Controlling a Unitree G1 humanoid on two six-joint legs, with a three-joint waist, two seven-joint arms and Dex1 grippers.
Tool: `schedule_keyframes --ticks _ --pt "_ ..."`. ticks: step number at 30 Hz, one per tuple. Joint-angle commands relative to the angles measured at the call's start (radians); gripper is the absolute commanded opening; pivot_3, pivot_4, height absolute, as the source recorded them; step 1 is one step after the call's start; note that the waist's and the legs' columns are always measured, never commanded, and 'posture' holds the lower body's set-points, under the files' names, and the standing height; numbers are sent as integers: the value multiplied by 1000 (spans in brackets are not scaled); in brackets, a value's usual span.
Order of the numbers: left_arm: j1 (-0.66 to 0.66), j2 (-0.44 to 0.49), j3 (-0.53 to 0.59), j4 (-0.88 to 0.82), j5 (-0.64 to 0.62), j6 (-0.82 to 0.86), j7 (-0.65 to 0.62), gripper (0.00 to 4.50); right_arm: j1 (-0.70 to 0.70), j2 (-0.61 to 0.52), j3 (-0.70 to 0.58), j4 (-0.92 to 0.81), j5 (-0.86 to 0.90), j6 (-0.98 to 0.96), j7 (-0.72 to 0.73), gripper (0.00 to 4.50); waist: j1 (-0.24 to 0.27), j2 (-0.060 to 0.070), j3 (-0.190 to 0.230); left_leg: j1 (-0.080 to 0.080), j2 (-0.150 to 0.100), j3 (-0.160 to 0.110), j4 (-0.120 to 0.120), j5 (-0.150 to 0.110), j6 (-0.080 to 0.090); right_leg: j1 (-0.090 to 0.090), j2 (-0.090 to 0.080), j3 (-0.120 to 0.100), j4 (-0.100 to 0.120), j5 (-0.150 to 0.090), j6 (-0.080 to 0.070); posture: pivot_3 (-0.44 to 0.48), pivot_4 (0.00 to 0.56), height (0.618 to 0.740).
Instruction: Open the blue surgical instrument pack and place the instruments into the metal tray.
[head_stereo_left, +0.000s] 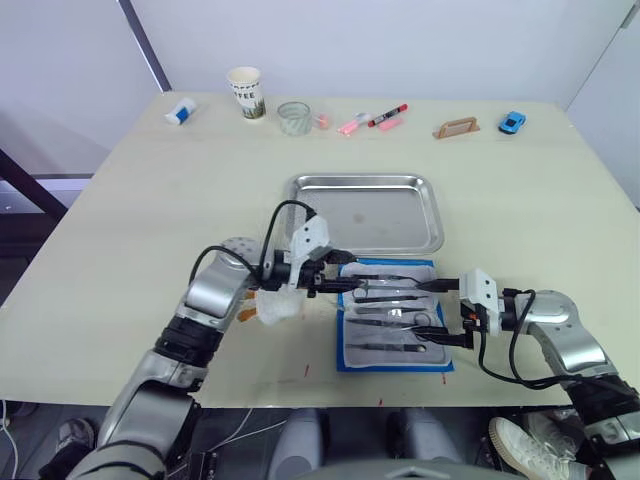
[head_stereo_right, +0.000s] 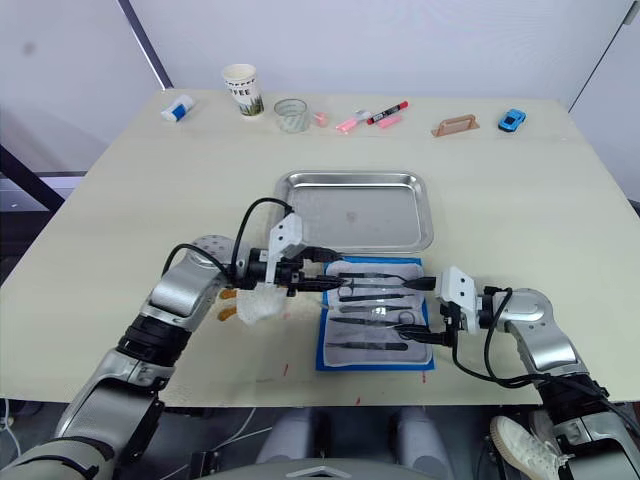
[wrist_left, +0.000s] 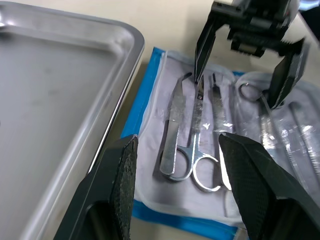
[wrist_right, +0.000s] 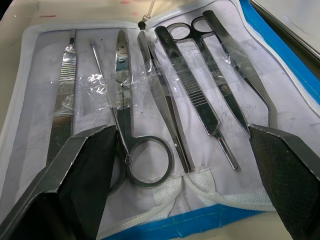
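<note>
The blue surgical instrument pack (head_stereo_left: 395, 367) lies unfolded on the table just in front of the metal tray (head_stereo_left: 365, 215), its pale lining up. Several silvery instruments (head_stereo_left: 390, 300), scissors and tweezers among them, lie in a row on the lining under clear strips (wrist_right: 125, 75). My left gripper (head_stereo_left: 340, 270) hovers open at the pack's left far corner, its fingers (wrist_left: 112, 195) either side of a pair of scissors (wrist_left: 192, 150). At the pack's right edge my right gripper (head_stereo_left: 432, 310) is open, pointing in over the instruments with nothing held. The tray holds nothing.
Along the table's far edge stand a paper cup (head_stereo_left: 246, 93), a glass (head_stereo_left: 294, 118), pink and red markers (head_stereo_left: 385, 116), a brown holder (head_stereo_left: 456, 128) and a small blue toy car (head_stereo_left: 512, 122). A crumpled white item (head_stereo_left: 280, 305) lies left of the pack.
</note>
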Motion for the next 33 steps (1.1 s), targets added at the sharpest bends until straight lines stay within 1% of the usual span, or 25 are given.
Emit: schedule_keyframes --ticks 1,2,4,18,33 --pt "-30 -19 -9 9 8 -22 -18 2215 28 -7 37 23 -56 30 -17 4500 0 0 0 0 0 0 0 0 0 0 0 0 0 0 0 0 150 740" --pt "-32 -20 -12 14 13 -26 -22 1945 28 -7 37 22 -57 31 -18 4500 -1 0 0 0 0 0 0 0 0 0 0 0 0 0 0 0 150 740" --pt "-34 -23 -14 22 22 -35 -25 1054 27 -7 38 23 -57 31 -18 4500 -2 0 0 0 0 0 0 0 0 0 0 0 0 0 0 0 150 740" --pt "-69 -38 -49 103 122 -153 -31 1054 23 -6 36 30 -57 30 -21 4500 -2 0 0 0 0 0 0 0 0 0 0 0 0 0 0 0 150 740" --pt "-88 -69 -73 182 185 -203 -24 1054 21 -7 36 30 -57 31 -21 4500 -2 0 0 0 0 0 0 0 0 0 0 0 0 0 0 0 150 740"
